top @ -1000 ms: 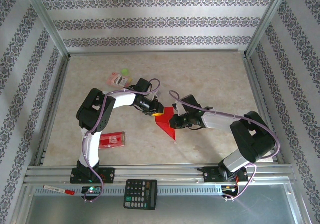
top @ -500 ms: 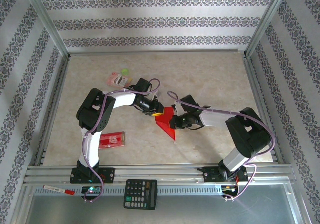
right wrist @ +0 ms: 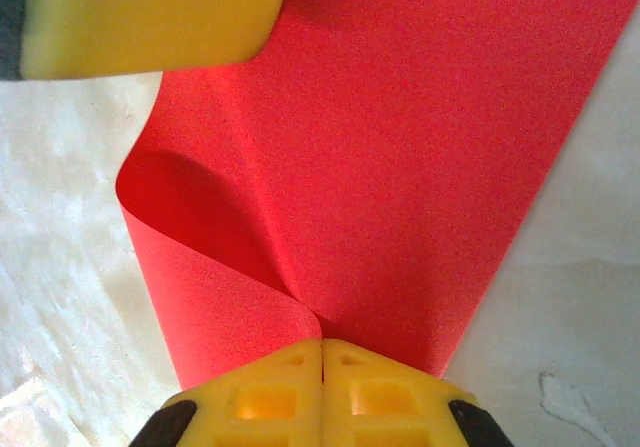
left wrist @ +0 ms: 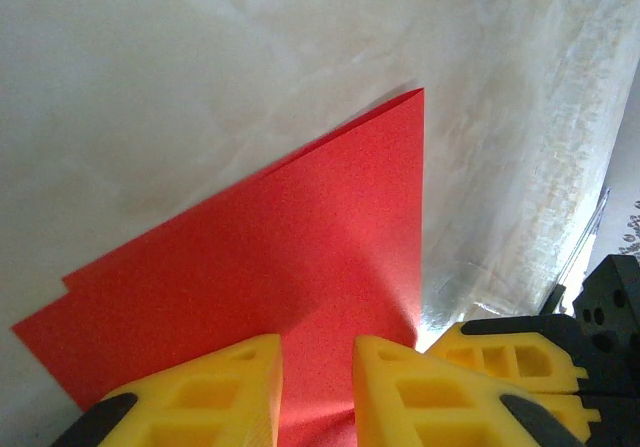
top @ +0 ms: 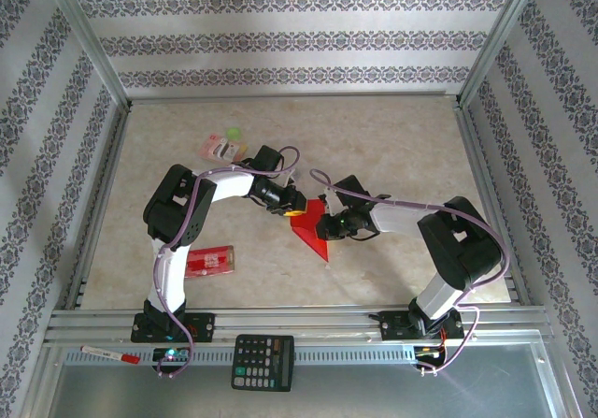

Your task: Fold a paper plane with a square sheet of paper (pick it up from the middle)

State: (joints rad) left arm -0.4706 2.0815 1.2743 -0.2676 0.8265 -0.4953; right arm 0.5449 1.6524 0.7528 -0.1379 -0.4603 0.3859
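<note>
Mid-fold at table (top: 402, 147) centre: paper (top: 313, 228) part-folded, flap curling; right gripper (right wrist: 321, 352) jaws closed, pinching that flap; left gripper (left wrist: 317, 367) jaws narrowly parted over the sheet; next, probably, lay flap flat and crease.

Packet (top: 208, 262) left of paper (top: 315, 236) — calculator (top: 263, 362) nearer.

Red printed packet (top: 209, 262) on the marbled table (top: 392, 147), pink packet (top: 220, 145) further back (green bit (top: 234, 133) beside it), black calculator (top: 263, 362) out front, marker pen (top: 110, 353) to its left.
</note>
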